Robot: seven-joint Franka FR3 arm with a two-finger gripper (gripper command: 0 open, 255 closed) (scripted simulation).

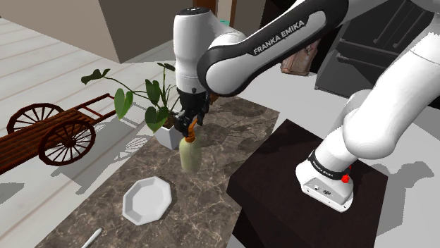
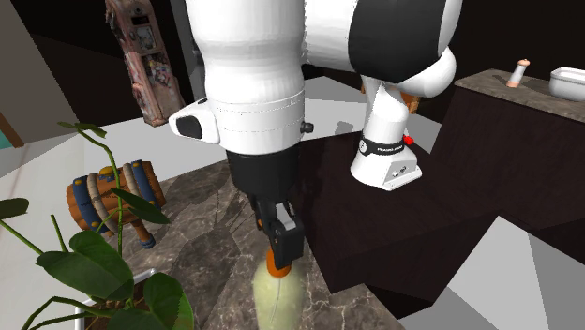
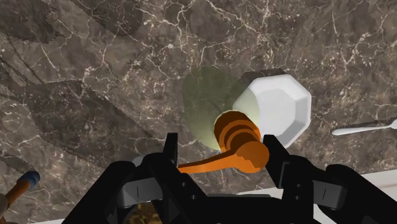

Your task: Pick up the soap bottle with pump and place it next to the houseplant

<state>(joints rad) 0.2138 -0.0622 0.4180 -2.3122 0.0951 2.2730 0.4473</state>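
Dark, white-veined stone tops the bench [image 1: 233,127], which stands on a pale floor beside the black box of the stand [image 1: 282,183]. White capitals on the dark band of the arm [image 1: 278,39] read "FRANKA EMIKA". A black ring near the arm's base, beside a red dot, carries small writing that cannot be read.

The soap bottle [image 1: 187,153] hangs upright from the claw above the bench, just beside the white pot of the houseplant [image 1: 151,102], on the side toward the stand. Its body is pale green and its pump [image 1: 192,131] is orange. No label shows on it.

The claw [image 1: 192,124] comes straight down onto the pump. In the wrist view the claw [image 3: 221,151] is narrowed on the orange pump [image 3: 238,137], with the spout reaching one finger [image 3: 172,149] and the head against the other. In the second exterior view the claw [image 2: 279,246] sits over the orange top of the soap bottle [image 2: 274,295], with the houseplant [image 2: 84,267] close by.

A white eight-sided plate [image 1: 147,200] lies on the bench near the bottle, away from the plant. A pale utensil [image 1: 90,239] lies beyond the plate. On the floor, at the shoulder view's left, stands a brown wooden cart [image 1: 49,130] with spoked wheels.
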